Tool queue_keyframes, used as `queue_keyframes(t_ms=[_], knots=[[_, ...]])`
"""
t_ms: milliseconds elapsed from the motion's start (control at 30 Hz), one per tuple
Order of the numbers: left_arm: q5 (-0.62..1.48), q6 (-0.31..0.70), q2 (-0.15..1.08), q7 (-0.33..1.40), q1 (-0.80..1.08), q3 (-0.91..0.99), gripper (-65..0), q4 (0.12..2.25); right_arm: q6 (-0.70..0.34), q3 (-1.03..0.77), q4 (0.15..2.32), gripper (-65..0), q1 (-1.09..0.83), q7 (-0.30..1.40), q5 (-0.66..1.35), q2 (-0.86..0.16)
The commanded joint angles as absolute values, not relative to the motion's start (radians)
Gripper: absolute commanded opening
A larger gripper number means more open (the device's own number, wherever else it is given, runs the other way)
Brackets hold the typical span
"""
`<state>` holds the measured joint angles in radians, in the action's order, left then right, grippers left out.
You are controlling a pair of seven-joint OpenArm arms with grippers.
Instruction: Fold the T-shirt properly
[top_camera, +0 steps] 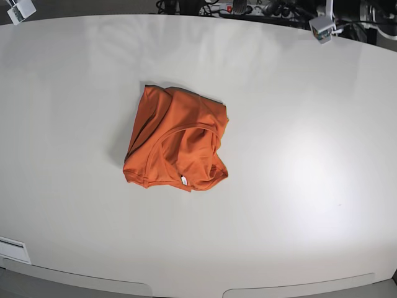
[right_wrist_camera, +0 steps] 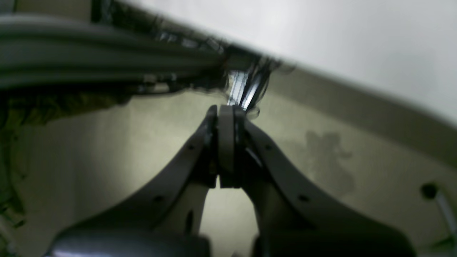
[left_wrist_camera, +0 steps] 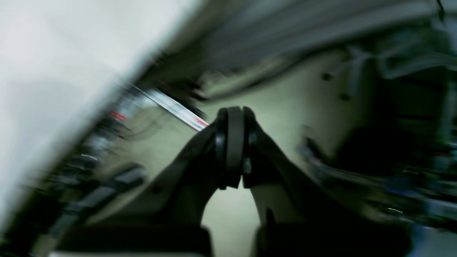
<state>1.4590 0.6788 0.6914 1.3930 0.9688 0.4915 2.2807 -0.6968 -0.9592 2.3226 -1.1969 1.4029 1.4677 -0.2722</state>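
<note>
Both your grippers, left [left_wrist_camera: 234,148] and right [right_wrist_camera: 226,148], sit pressed together on nothing, pointing away past the table [top_camera: 298,186] edge. Beyond them, mid-table, the T-shirt [top_camera: 177,139] lies bunched in a loose heap; expect thin, limp cloth, so pinch a hem or shoulder. Only the base view shows it; the blurred wrist views show your closed jaws.

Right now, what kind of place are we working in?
Probably a lab or robot test bench: a large plain white table holding only the crumpled orange T-shirt, parts of the robot's arms at its far corners, and a tangle of cables behind.
</note>
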Motion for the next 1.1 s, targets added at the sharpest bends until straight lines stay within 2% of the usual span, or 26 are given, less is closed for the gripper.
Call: queue_keyframes(t_ms=[0, 167, 300, 400, 533, 700, 900, 1067], knots=[[1.484, 0.689, 0.692, 1.396, 1.024, 0.498, -65.0, 2.290, -0.698, -0.968, 2.315, -65.0, -1.232, 1.396, 1.484, -0.280], [1.484, 0.698, 0.608, 1.396, 1.203, 0.498, -65.0, 2.248, -0.698, -0.958, 2.191, -65.0, -1.299, 1.396, 1.484, -0.281], [1.484, 0.698, 0.518, 1.396, 1.237, 0.498, -65.0, 2.170, -0.698, -0.885, 2.044, -65.0, -1.301, 1.396, 1.479, -0.287], [1.456, 0.698, 0.481, 1.396, 1.229, 0.496, -65.0, 2.080, -0.698, -0.776, 1.951, -65.0, -1.299, 1.392, 1.405, -0.304], [1.320, 0.698, 0.479, 1.365, 1.210, 0.444, -65.0, 1.935, -0.698, -0.582, 1.852, -65.0, -1.288, 1.195, 1.163, -0.345], [1.129, 0.698, 0.479, 1.219, 1.061, 0.304, -65.0, 1.709, -0.698, -0.368, 1.704, -65.0, -1.168, 0.962, 0.833, -0.355], [0.882, 0.698, 0.471, 0.944, 0.796, 0.122, -65.0, 1.377, -0.698, -0.169, 1.433, -65.0, -0.951, 0.714, 0.641, -0.355], [0.607, 0.698, 0.391, 0.646, 0.568, 0.040, -65.0, 1.075, -0.698, -0.034, 1.170, -65.0, -0.725, 0.542, 0.488, -0.343]])
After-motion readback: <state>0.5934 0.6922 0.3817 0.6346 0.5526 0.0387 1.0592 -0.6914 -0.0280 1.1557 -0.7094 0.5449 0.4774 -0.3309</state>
